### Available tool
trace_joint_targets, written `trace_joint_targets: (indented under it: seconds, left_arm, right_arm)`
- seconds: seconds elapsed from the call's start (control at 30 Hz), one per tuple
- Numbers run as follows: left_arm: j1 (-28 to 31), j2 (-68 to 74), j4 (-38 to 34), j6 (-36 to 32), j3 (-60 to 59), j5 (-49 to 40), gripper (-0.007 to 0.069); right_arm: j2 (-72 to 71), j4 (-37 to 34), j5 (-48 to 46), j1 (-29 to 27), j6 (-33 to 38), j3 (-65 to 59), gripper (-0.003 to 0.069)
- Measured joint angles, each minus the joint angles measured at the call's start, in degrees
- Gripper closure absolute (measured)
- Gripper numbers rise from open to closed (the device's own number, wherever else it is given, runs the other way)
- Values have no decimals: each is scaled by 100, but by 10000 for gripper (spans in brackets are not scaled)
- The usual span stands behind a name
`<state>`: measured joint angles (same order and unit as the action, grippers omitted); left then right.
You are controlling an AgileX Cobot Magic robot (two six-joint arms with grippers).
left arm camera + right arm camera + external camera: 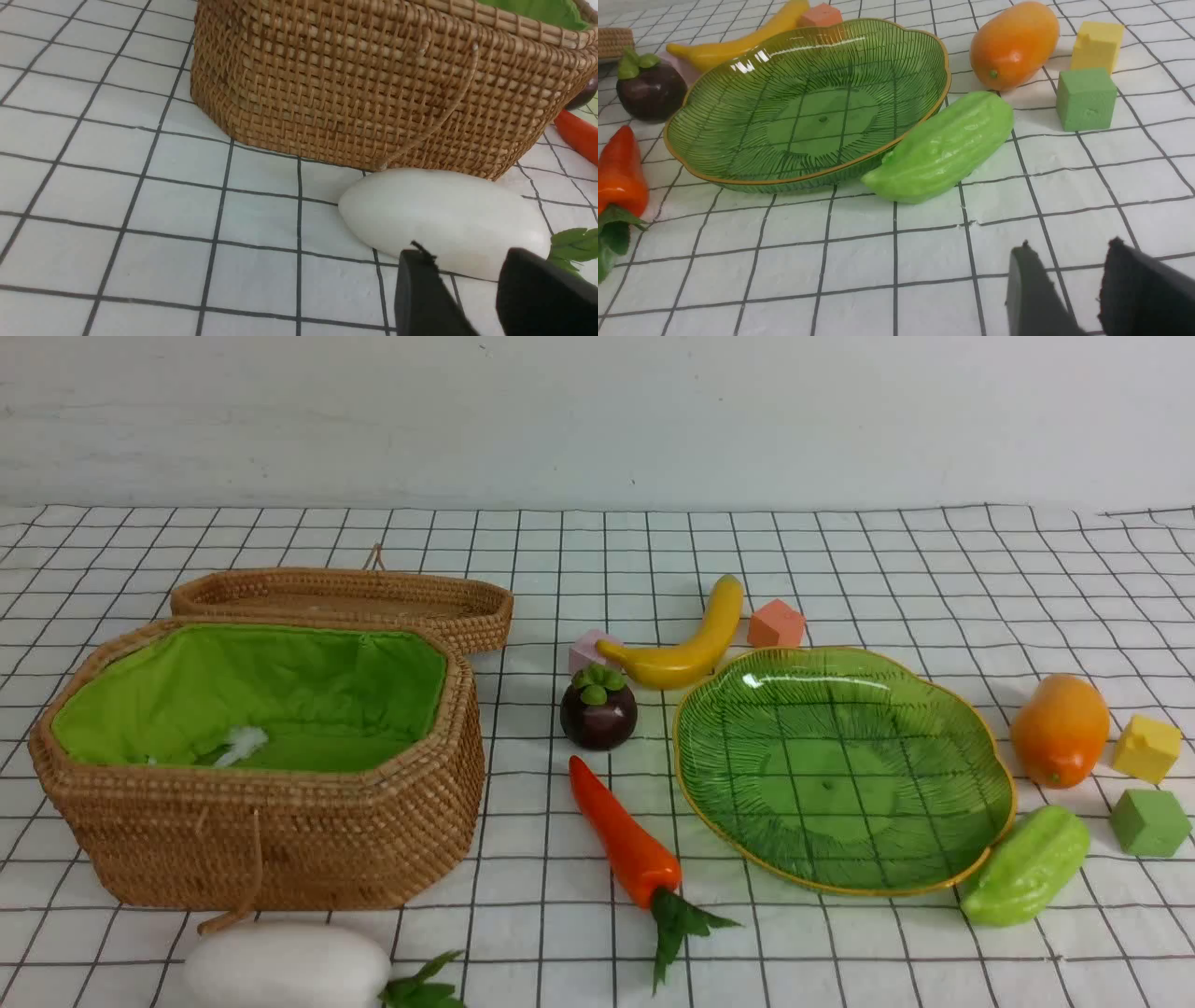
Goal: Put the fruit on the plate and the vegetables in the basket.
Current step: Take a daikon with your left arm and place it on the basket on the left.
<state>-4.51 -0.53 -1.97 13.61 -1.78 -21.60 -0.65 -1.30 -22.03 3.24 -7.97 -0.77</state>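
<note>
Nearby, green cube (pixel 1149 822) neighbours gourd (pixel 1026 865); left end effector (pixel 467 261), right end effector (pixel 1069 252) seemingly released.

Before me the checked cloth (pixel 840 551) carried the basket (pixel 280 840), the lid (pixel 345 602) behind it, radish (pixel 285 966), carrot (pixel 624 835), mangosteen (pixel 598 714), banana (pixel 686 644), plate (pixel 840 887), mango (pixel 1060 728), gourd (pixel 1027 866), also pink cube (pixel 586 649), orange cube (pixel 776 624), yellow cube (pixel 1146 748), green cube (pixel 1149 821)
</note>
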Motion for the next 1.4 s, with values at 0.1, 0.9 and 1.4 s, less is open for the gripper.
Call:
trace_joint_targets:
  seconds: [0.1,0.9,1.4]
  left_arm:
    - [0,0,0,0,0,0,386]
    - [0,0,-2051,1180,0,1130,386]
    - [0,0,-2825,956,0,1988,389]
  right_arm:
    - [0,0,0,0,0,0,414]
    - [0,0,0,0,0,0,414]
    - [0,0,0,0,0,0,414]
